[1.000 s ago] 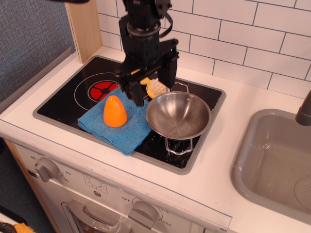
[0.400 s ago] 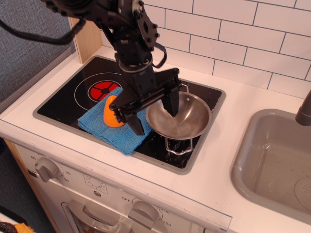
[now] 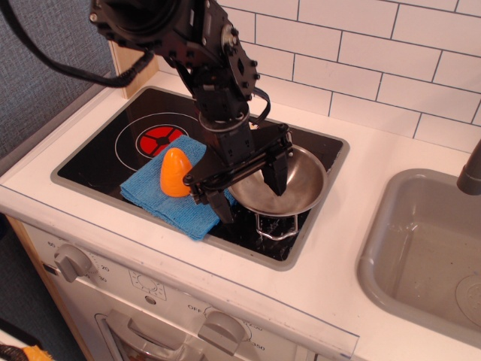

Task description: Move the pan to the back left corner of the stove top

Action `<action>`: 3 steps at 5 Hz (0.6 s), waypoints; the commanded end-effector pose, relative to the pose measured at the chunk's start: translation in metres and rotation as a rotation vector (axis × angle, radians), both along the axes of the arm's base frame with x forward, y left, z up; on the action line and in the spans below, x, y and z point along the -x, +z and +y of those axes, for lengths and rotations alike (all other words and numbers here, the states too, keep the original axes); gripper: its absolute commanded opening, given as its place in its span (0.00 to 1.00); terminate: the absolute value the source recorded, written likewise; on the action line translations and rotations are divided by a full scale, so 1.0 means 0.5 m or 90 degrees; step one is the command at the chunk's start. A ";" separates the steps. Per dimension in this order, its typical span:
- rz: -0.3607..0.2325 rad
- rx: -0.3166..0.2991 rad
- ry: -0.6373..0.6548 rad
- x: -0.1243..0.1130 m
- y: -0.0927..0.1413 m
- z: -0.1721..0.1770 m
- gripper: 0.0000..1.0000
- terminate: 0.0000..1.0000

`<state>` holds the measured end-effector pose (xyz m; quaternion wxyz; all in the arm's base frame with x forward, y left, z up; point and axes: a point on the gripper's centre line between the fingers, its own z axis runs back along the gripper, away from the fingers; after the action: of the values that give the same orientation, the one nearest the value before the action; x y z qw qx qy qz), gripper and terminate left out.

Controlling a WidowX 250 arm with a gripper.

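The black gripper (image 3: 250, 186) is held wide open, low over the left edge of the pan (image 3: 287, 183). One finger is seen inside the bowl of the pan, and the other finger is down outside it, by the blue cloth (image 3: 179, 194), so the pan's left rim seems to lie between the two. Nothing is squeezed yet. The pan is found at the front right part of the stove top (image 3: 113, 150), just to the right of the gripper. Its wire handles are lined up front to back: one loop points at the front edge and the other is partly seen at the back. An orange cone (image 3: 173, 172) is stood on the cloth, to the left. The back left corner, where the pan must be taken, is well apart, past the red burner (image 3: 158, 139).
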<state>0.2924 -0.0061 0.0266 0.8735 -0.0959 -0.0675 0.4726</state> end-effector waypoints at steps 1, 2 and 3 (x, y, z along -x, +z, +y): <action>-0.012 -0.033 -0.002 -0.025 -0.013 -0.005 0.00 0.00; -0.006 -0.034 -0.008 -0.026 -0.014 -0.008 0.00 0.00; 0.003 -0.038 -0.011 -0.022 -0.018 -0.012 0.00 0.00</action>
<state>0.3037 -0.0094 0.0144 0.8757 -0.0684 -0.0752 0.4720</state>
